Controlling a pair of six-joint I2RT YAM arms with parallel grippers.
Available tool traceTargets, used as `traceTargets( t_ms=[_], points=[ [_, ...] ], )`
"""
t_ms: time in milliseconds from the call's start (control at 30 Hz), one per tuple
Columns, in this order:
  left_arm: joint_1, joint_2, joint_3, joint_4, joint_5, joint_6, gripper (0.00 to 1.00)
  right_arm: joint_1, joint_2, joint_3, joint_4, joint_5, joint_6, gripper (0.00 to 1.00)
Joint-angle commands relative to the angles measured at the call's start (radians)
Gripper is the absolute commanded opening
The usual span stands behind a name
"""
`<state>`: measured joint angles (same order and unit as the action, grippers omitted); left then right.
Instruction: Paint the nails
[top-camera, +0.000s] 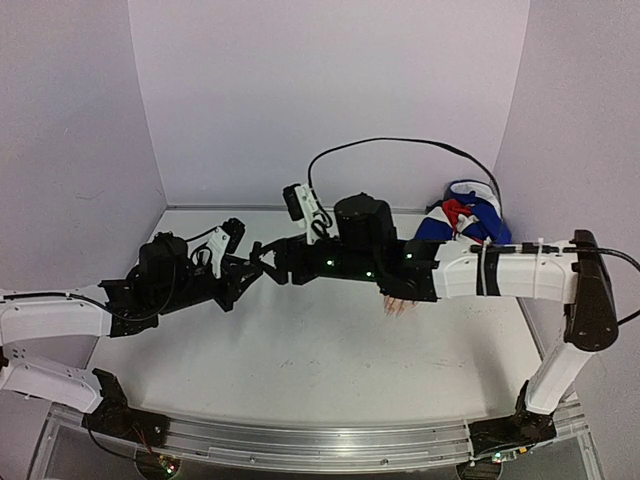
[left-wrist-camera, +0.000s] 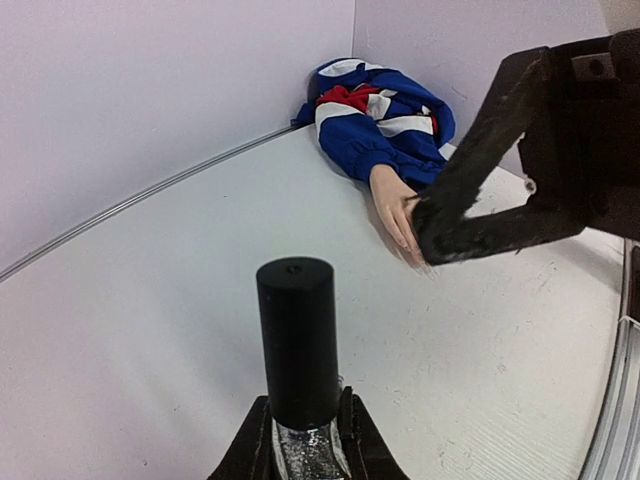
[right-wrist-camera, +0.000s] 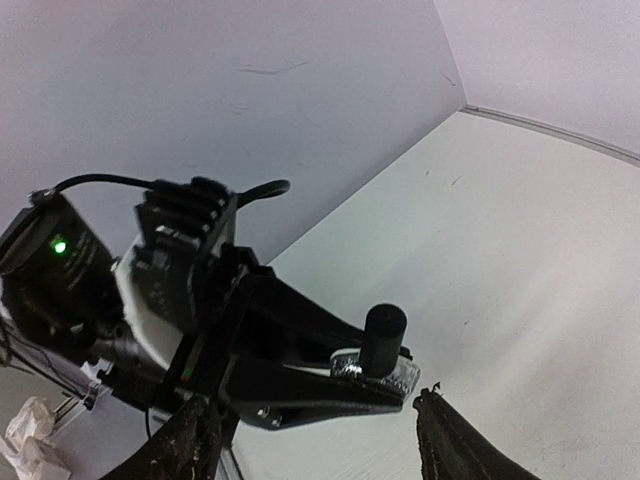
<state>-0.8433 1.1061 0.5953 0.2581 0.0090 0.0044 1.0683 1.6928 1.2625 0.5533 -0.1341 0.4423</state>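
**Bottle unopened, nails awaiting paint**

The task is sitting at its very start. The left gripper (left-wrist-camera: 300, 435) is clenching the base of a small clear glass bottle with a tall black cylindrical cap (left-wrist-camera: 295, 340), holding it upright above the white table (left-wrist-camera: 150, 330). The cap is on the bottle, so no brush is showing. The right gripper (right-wrist-camera: 315, 435) is hanging just beside that cap with its jaws spread apart and nothing between them.

The pale skin-coloured mannequin hand (left-wrist-camera: 395, 212) is lying on the table toward the far right corner, well apart from the bottle, its blue, white and red sleeve (left-wrist-camera: 380, 130) bunching against the wall. The nails (left-wrist-camera: 407, 238) are too small to judge for colour, but with the bottle sealed they are most likely bare.

Uncapping, dipping and every stroke are, by this reading, waiting to be done.
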Motion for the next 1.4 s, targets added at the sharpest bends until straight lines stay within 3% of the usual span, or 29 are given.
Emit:
traceTargets(
  t_ms=[0,167,533,767,833,933,1067,1167,1367],
  points=[
    [0.001,0.004,0.037,0.030,-0.022,0.022,0.00,0.003,0.093,0.138,-0.028,0.158,0.118,0.62],
    [0.001,-0.013,0.027,0.030,-0.013,0.019,0.00,0.004,0.146,0.196,-0.045,0.178,0.148,0.43],
    [0.001,-0.031,0.018,0.030,0.029,0.005,0.00,0.012,0.202,0.234,-0.029,0.118,0.171,0.34],
    [0.000,-0.047,0.024,0.031,0.094,-0.025,0.00,0.007,0.170,0.182,0.019,0.081,0.144,0.10],
    [0.001,-0.050,0.028,0.033,0.170,-0.027,0.00,-0.003,0.138,0.138,0.070,0.019,0.109,0.00],
    [0.001,-0.059,0.043,0.043,0.424,-0.009,0.00,-0.045,0.072,0.053,0.166,-0.233,-0.003,0.00],
    [0.002,-0.093,0.037,0.153,0.906,-0.031,0.00,-0.082,-0.014,-0.087,0.321,-1.023,-0.219,0.00],
    [0.001,-0.074,0.073,0.176,1.069,-0.106,0.00,-0.083,-0.060,-0.127,0.279,-1.042,-0.228,0.00],
    [0.001,-0.074,0.035,0.178,0.855,-0.079,0.00,-0.083,-0.092,-0.139,0.224,-0.886,-0.233,0.00]
  ],
)
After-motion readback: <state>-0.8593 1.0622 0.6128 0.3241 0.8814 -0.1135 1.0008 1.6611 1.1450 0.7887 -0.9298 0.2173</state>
